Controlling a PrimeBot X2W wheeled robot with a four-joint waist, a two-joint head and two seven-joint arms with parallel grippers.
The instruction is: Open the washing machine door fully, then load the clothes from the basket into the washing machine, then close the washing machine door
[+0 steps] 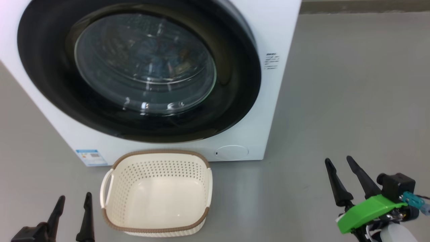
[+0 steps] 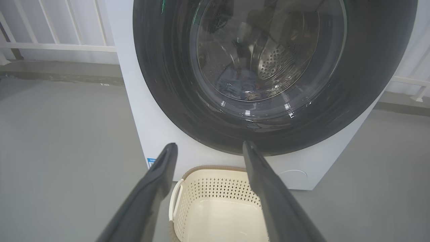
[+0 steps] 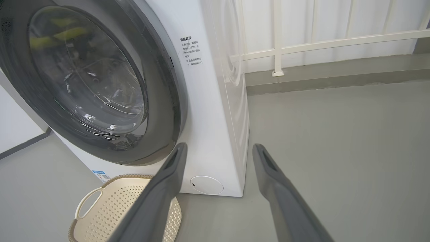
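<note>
The washing machine door (image 1: 50,67) sits flush against the front of the washing machine (image 1: 278,101), apparently latched. Through its glass bowl a bluish heap, likely the clothes (image 2: 235,82), lies low in the drum, though reflections blur it. The basket (image 1: 158,153) stands on the floor just in front of the machine, below the door, with nothing in it. The left pincer (image 1: 75,196) hangs beside the basket, the right pincer (image 1: 338,160) well off the machine's right corner. Both gape wide and hold nothing. The door looks rigid and fairly weighty, its glossy black rim probably slippery. Any hold belongs at the rim's outer edge, not on the bulging glass. No handle recess can be made out.
</note>
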